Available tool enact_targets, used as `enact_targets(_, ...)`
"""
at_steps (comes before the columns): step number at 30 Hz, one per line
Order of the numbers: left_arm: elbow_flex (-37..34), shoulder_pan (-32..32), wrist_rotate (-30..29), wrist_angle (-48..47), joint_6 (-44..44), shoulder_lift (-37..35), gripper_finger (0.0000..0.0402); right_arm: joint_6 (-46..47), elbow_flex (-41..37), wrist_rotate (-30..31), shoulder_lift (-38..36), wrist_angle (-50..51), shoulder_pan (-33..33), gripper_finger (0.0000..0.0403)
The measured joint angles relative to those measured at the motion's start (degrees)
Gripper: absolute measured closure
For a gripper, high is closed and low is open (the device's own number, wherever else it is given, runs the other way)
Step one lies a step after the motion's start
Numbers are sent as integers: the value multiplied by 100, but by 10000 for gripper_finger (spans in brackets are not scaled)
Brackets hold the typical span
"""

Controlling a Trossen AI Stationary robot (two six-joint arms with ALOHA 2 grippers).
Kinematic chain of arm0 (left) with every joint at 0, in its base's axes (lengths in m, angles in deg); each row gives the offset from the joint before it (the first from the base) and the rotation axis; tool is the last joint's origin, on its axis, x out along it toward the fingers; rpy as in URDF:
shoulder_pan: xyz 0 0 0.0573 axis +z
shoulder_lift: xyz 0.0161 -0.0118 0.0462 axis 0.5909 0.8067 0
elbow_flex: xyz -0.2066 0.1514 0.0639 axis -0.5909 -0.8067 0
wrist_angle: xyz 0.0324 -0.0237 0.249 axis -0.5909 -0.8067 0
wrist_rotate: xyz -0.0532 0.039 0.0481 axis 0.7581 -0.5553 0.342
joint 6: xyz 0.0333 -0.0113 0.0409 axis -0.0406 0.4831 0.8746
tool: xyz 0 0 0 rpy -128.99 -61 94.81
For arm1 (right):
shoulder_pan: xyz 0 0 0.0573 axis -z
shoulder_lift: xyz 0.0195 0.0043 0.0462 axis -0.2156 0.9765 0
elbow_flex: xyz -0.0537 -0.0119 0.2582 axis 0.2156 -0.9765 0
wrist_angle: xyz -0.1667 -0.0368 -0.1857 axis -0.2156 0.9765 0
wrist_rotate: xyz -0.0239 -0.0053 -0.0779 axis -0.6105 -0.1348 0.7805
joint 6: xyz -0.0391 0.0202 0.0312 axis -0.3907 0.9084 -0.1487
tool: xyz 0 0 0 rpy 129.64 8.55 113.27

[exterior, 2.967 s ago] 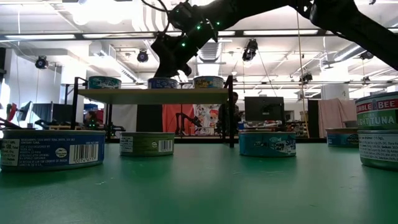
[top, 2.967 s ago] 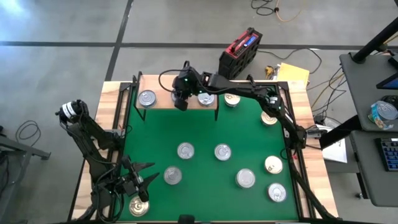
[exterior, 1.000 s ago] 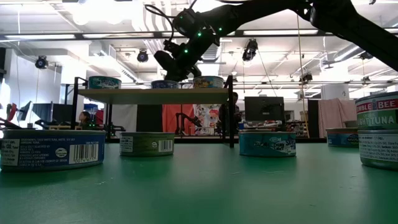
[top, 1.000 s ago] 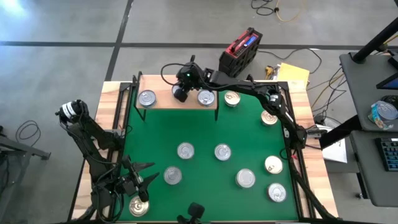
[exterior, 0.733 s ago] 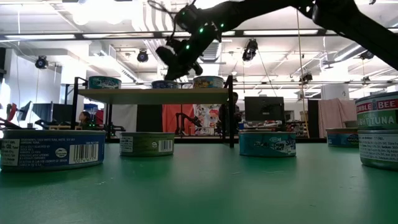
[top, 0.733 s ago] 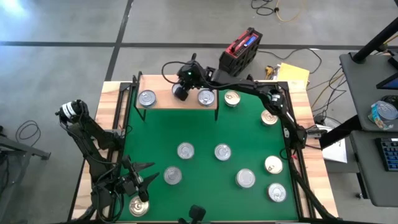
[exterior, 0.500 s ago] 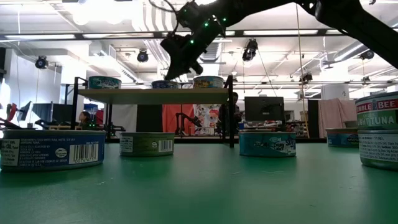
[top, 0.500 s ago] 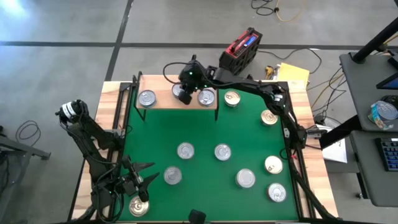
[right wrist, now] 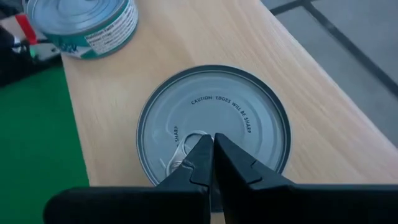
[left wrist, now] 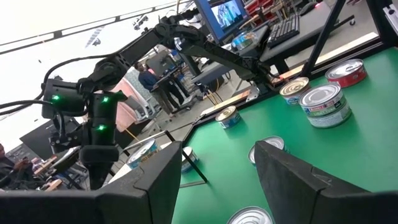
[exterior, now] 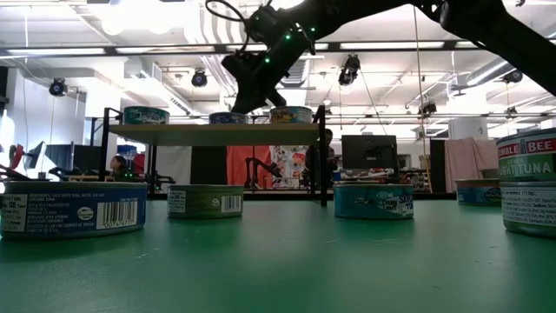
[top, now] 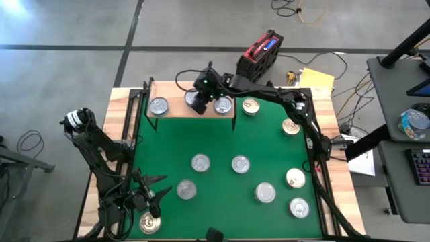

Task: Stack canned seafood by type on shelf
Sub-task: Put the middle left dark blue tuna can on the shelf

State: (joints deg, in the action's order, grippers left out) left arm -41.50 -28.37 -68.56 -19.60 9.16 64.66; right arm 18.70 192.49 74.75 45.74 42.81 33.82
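Having been lifted off the middle tin (right wrist: 213,142) on the shelf (top: 176,109), the right gripper (top: 199,104) hovers above, fingers shut and empty; that tin is judged placed. Left gripper (top: 149,195), part-open, waits near-left.

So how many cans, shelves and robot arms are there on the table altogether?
Cans: at least 13 (3 on the shelf, at least 10 on the green mat)
Shelf: 1
Robot arms: 2
Total: at least 16
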Motion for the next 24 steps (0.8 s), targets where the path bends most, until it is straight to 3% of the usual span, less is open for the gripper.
enact_targets(9, 0, 0, 1, 0, 4, -1, 214, 908, -82, 576, 7, -146, -6, 394)
enact_targets(18, 0, 0, 0, 1, -9, 0, 214, 750, 22, 600, 0, -315, -50, 394)
enact_targets(24, 0, 0, 0, 2, -25, 0, 214, 555, 118, 609, -74, 197, -48, 394)
